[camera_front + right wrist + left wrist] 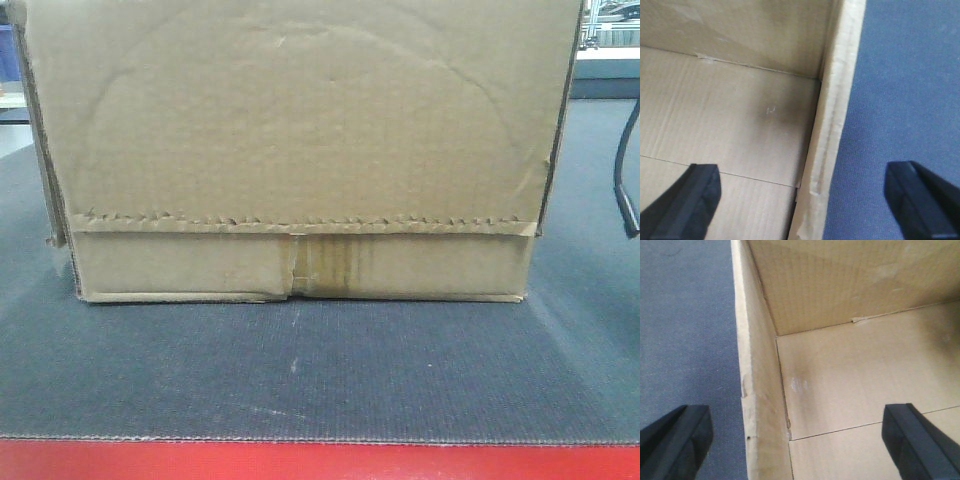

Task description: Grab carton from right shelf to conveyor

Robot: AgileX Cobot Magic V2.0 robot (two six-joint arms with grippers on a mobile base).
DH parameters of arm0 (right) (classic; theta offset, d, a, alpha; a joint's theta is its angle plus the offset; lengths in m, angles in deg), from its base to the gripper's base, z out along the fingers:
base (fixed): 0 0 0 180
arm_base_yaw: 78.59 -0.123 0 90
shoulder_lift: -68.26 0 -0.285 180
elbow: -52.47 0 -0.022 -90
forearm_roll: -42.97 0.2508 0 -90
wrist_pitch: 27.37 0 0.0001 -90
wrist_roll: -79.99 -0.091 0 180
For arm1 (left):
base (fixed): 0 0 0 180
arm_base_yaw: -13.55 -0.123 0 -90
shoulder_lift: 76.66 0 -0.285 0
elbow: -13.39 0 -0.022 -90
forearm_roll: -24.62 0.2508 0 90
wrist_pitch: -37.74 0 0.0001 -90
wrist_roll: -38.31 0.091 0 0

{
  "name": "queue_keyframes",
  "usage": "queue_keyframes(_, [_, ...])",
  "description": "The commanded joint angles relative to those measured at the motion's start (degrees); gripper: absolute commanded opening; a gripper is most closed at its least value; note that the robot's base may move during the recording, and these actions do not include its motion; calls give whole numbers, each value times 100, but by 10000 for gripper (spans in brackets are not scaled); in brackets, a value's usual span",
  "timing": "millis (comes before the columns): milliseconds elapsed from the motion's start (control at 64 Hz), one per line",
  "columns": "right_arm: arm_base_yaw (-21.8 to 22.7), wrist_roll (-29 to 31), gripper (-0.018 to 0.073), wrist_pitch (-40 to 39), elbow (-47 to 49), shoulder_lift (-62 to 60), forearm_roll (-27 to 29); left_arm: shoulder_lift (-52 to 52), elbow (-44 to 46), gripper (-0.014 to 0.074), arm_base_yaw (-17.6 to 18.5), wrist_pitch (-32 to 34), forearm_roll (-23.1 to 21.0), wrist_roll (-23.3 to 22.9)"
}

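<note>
The carton, a worn brown cardboard box with a jagged flap line and taped centre seam, stands on the dark grey conveyor, behind its red edge strip. In the left wrist view my left gripper is open and straddles the carton's left wall, one finger over the belt, the other over the box floor. My right gripper is open the same way across the carton's right wall. Neither finger pair touches the cardboard. The right shelf is out of view.
A black cable or bar hangs at the right beside the carton. Bright structures stand beyond the belt at the back right. A blue object peeks out at the far left.
</note>
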Motion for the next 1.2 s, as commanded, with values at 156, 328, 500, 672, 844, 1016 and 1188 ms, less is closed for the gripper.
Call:
queue_keyframes(156, [9,61,568,-93,31,-615,-24,741,32,596,-19,144,-203,361])
queue_keyframes(328, [198,61,434,108,31,-1034,-57,1322,32,349,-204,86,-367,686])
queue_keyframes(500, [695,61,64,327,-38,-1380,-67,1888,-434,-35,-942,109,-553,1201])
queue_keyframes(672, [1163,61,-71,-64,-862,-1882,-67,2459,-1662,15,-2129,614,-1872,1886])
queue_keyframes(844, [1215,61,-69,-906,-2399,-2529,-116,3050,-3063,15,-2805,1346,-2230,2056])
queue_keyframes(1016, [1215,61,-69,-2260,-4440,-3293,-116,3828,-4431,15,-2893,1977,-2074,2191])
queue_keyframes(1188, [1215,61,-69,-3470,-6340,-4336,-116,4822,-5738,15,-2893,2562,-2018,2199])
